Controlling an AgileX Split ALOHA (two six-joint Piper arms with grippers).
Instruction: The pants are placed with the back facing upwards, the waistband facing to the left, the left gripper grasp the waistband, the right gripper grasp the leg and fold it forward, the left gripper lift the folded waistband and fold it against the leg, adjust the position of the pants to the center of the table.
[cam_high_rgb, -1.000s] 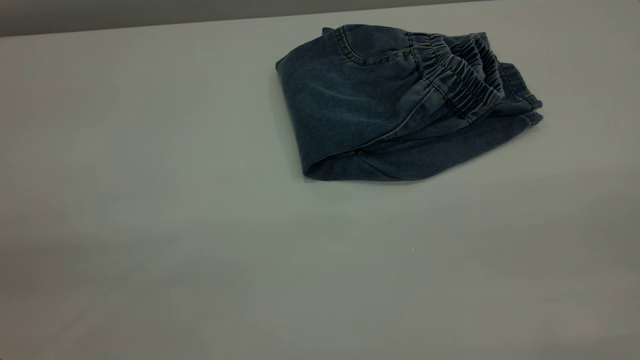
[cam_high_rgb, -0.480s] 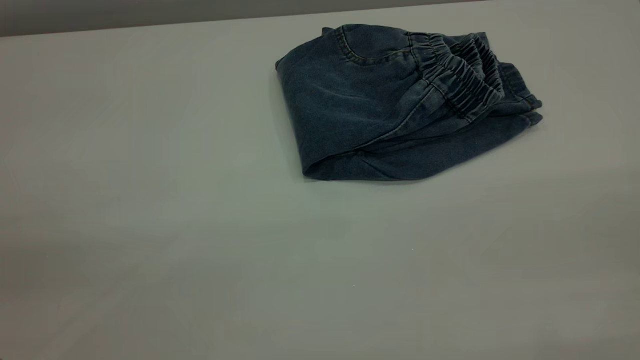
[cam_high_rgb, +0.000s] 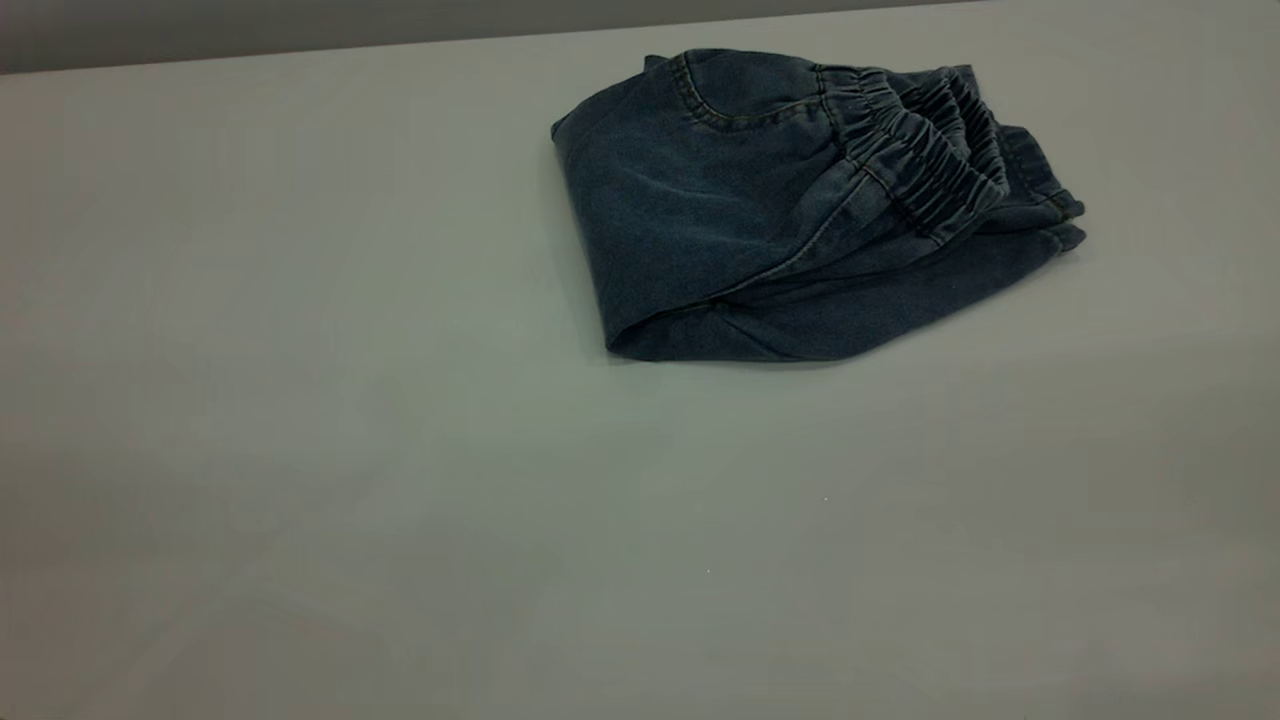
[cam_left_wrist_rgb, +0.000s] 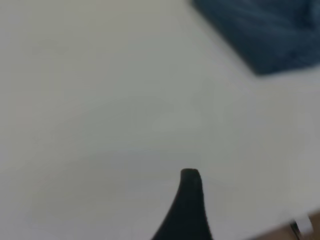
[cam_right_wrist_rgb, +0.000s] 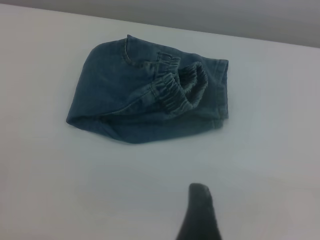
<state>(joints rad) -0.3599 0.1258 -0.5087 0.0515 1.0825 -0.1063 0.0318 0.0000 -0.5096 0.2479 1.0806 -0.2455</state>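
The pants (cam_high_rgb: 740, 210) lie folded into a compact blue denim bundle on the table (cam_high_rgb: 300, 420), toward its far right. The ruched waistband (cam_high_rgb: 920, 150) rests on top, at the bundle's right end. Leg fabric lies underneath, with hems (cam_high_rgb: 1060, 225) poking out at the right; I cannot tell which leg that is. Neither gripper appears in the exterior view. The left gripper (cam_left_wrist_rgb: 245, 200) hovers over bare table away from the pants (cam_left_wrist_rgb: 260, 30), with one black finger (cam_left_wrist_rgb: 189, 210) showing. The right gripper (cam_right_wrist_rgb: 235, 205) faces the pants (cam_right_wrist_rgb: 140, 95) and waistband (cam_right_wrist_rgb: 180, 90) from a distance, nothing between its fingers.
The table's far edge (cam_high_rgb: 300, 55) runs along the back, close behind the pants. A table edge with a darker floor beyond (cam_left_wrist_rgb: 302, 227) shows near the left gripper. Wide bare tabletop spreads in front of and to the left of the bundle.
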